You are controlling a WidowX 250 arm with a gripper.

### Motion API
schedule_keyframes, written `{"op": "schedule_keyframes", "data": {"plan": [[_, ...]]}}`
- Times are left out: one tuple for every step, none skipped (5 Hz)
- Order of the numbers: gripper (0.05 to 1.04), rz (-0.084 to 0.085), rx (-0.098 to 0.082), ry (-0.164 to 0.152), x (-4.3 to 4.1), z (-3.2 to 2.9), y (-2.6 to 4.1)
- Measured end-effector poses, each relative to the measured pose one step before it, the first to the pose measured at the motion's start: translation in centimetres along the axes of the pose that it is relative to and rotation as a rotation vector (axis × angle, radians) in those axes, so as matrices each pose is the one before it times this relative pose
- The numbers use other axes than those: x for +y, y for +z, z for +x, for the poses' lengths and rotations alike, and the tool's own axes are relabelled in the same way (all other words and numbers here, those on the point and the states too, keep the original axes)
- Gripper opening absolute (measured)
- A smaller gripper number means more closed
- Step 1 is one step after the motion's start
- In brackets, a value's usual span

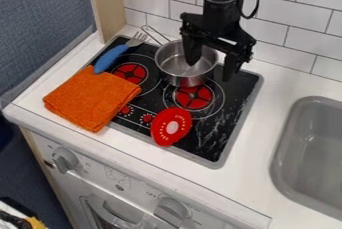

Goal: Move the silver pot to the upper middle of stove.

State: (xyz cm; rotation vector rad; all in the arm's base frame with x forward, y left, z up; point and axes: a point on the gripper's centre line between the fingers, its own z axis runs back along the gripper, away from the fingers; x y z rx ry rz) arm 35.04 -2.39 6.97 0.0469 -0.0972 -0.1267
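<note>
The black gripper hangs over the right side of the silver pot, its fingers spread apart. One finger is over the pot's interior and the other is outside its right rim; I cannot tell whether either touches metal. Upright on the rear middle part of the black stove, the pot stands behind the front-middle red burner. Its wire handle points to the back left. Part of the pot's right rim is hidden by the gripper.
An orange cloth covers the stove's left edge. Behind it lies a blue-handled fork. A red oval toy rests at the stove's front. The grey sink is to the right, and a tiled wall stands behind.
</note>
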Motion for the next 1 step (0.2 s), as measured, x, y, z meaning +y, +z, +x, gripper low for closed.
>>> {"op": "schedule_keyframes", "data": {"plan": [[1.000, -0.0391, 0.0238, 0.0060, -0.919, -0.740, -0.549]]}}
